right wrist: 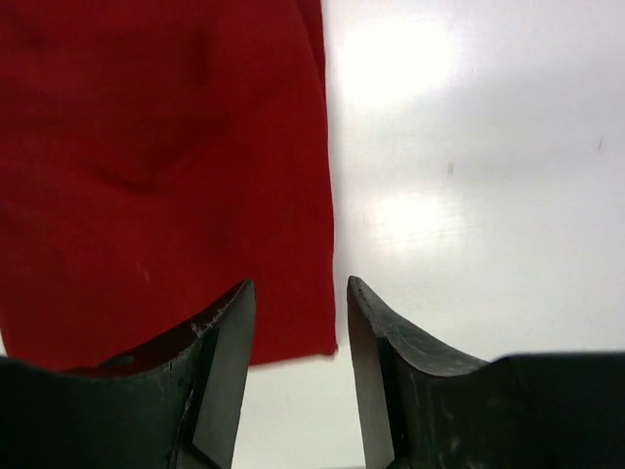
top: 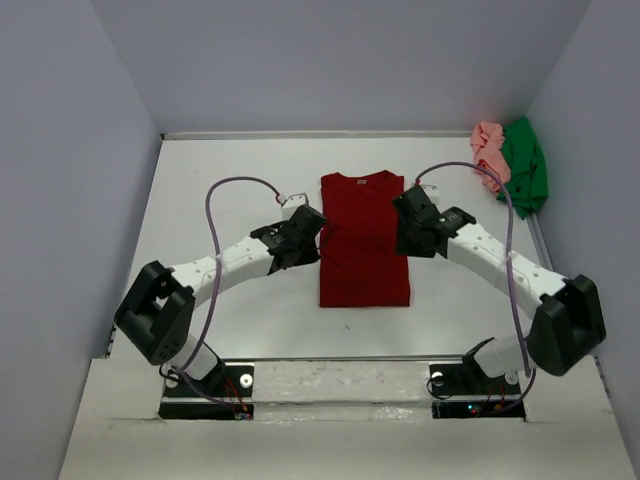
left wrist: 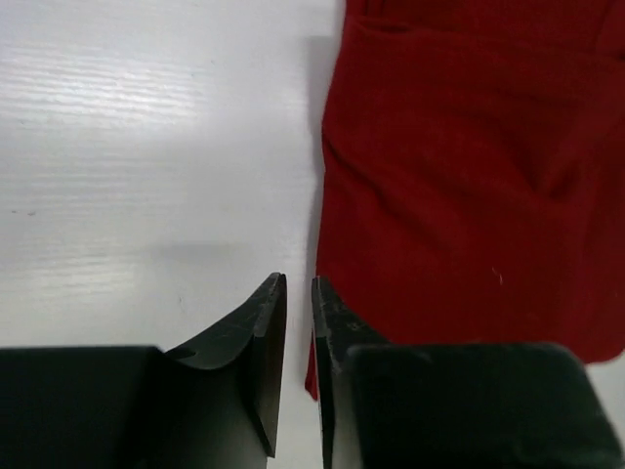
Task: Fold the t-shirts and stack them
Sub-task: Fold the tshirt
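The dark red t-shirt (top: 365,240) lies flat in the middle of the table as a long rectangle with its sleeves folded in and its collar at the far end. My left gripper (top: 318,230) hovers over its left edge. In the left wrist view the jaws (left wrist: 298,281) stand a narrow gap apart, with only table and the shirt's edge (left wrist: 469,176) showing below. At the shirt's right edge, my right gripper (top: 404,226) is open (right wrist: 298,283) and holds nothing; the red cloth (right wrist: 156,166) lies beneath it. The pink t-shirt (top: 490,150) and the green t-shirt (top: 525,165) lie crumpled at the far right corner.
White walls close in the table on the left, back and right. The arm bases (top: 205,385) sit at the near edge. Bare white tabletop (top: 230,170) shows on both sides of the red shirt.
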`<state>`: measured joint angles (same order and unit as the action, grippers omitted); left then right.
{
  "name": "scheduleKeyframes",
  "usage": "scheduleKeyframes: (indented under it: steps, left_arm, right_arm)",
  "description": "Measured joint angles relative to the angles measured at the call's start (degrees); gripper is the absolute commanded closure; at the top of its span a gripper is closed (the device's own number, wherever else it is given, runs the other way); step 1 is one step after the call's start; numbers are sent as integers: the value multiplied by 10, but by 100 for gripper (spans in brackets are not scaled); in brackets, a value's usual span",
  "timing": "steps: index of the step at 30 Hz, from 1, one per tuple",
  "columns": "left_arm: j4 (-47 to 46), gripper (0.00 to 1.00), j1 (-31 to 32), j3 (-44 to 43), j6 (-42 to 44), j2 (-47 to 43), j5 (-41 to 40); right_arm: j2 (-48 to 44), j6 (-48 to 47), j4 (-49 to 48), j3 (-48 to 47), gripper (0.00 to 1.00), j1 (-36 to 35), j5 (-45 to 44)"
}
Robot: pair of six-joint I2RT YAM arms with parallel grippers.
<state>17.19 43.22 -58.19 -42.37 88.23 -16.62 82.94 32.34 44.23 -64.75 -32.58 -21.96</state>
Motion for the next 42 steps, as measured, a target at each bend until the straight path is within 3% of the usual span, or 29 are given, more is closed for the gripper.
scheduleKeyframes:
  steps: [4,11,18,22,32,42]
  left_arm:
    - [-16,62,4,78,8,-101,72]
    - [-87,58,-4,171,14,-214,202]
    - [-177,50,-10,285,-7,-175,321]
    - [-197,46,-18,296,-11,-170,358]
    - [-238,45,-43,296,-3,-152,391]
    - [-188,44,-51,250,26,-92,361]
  right_arm:
    - [-96,31,7,78,51,-1,58]
    - [-199,91,-7,202,51,-1,183]
    - [-294,146,-14,262,48,-1,231]
    - [-294,159,-13,272,46,-1,235]
    - [-284,172,-13,275,41,-1,232]
    - [-269,177,-7,265,34,-1,199]
